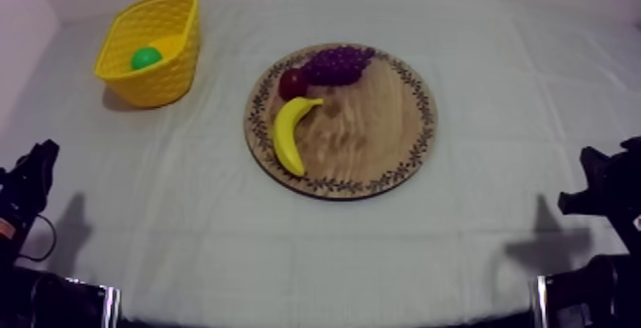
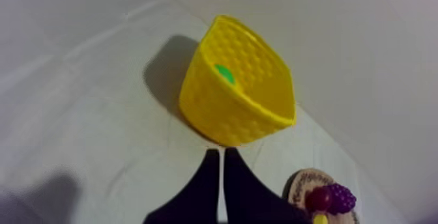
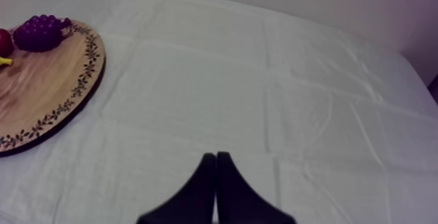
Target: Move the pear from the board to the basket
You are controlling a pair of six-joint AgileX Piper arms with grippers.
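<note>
Left jaws and right jaws sit closed and empty at the table's (image 1: 477,256) near edge. The pear (image 1: 145,58) already lies in the basket (image 1: 164,79) at far left, ahead of the left jaws, off the board (image 1: 372,132).

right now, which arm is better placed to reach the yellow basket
Left. The yellow basket, with the green pear already inside, stands on the left arm's side, and the left claw, shut, points at it. The right claw, shut, sits to the right of the wooden board.
</note>
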